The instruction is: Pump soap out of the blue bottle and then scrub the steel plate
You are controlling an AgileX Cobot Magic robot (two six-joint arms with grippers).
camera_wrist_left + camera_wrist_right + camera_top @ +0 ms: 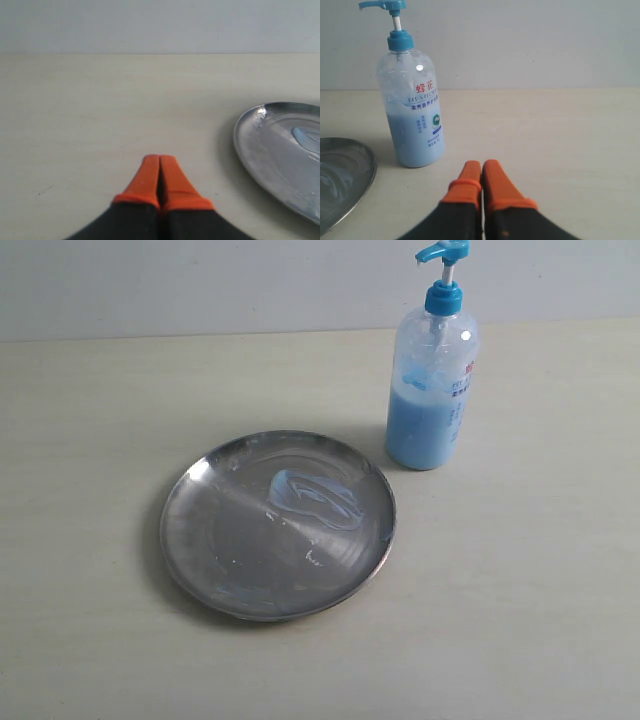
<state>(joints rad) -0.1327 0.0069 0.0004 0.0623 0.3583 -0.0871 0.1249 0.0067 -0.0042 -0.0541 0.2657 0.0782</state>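
Soap smear (315, 498) (glossy blue), round steel plate (210, 535)

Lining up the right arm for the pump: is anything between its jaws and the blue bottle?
Nothing visible. In the right wrist view only bare table lies between the right gripper, jaws shut, and the blue bottle. The steel plate sits beside the bottle, off that path.

The large round steel plate (215, 560) is shiny metal, scuffed and reflective. The pale blue milky soap (315, 498) smeared on it looks glossy. The tall clear plastic pump bottle (432, 390) is smooth, with glints. The pale faintly grained table (520, 600) is matt.
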